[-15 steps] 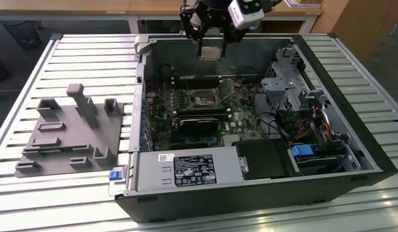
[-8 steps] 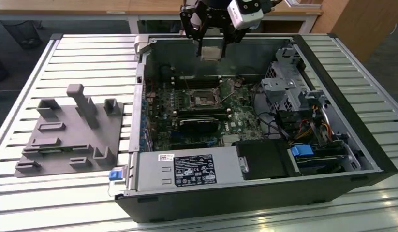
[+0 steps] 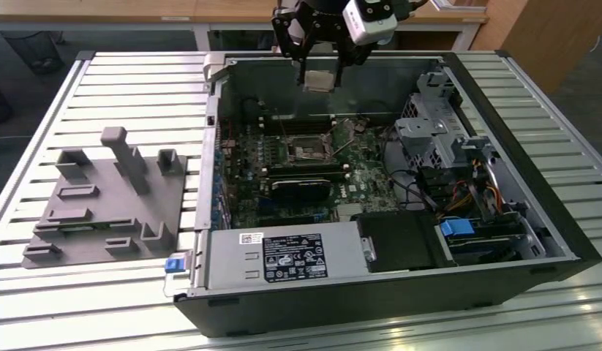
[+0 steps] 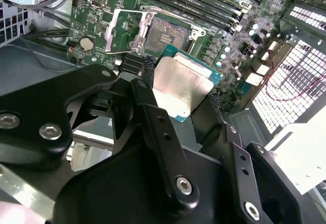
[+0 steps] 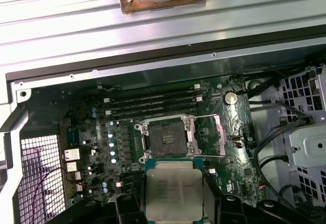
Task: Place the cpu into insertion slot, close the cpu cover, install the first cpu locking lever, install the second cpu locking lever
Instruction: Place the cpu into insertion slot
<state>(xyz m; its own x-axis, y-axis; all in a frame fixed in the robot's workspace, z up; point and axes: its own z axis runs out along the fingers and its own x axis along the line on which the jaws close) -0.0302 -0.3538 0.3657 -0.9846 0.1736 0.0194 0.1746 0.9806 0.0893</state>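
Hand gripping one cpu, one insertion slot uncovered

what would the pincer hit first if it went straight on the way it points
The pincer, carrying the cpu, would likely land on the open insertion slot; the way there looks free, but depth is unclear.

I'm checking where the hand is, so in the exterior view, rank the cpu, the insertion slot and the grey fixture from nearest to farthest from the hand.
1. The cpu, gripped in the hand itself.
2. The insertion slot, down inside the case.
3. The grey fixture, outside the case, at the exterior view's left.
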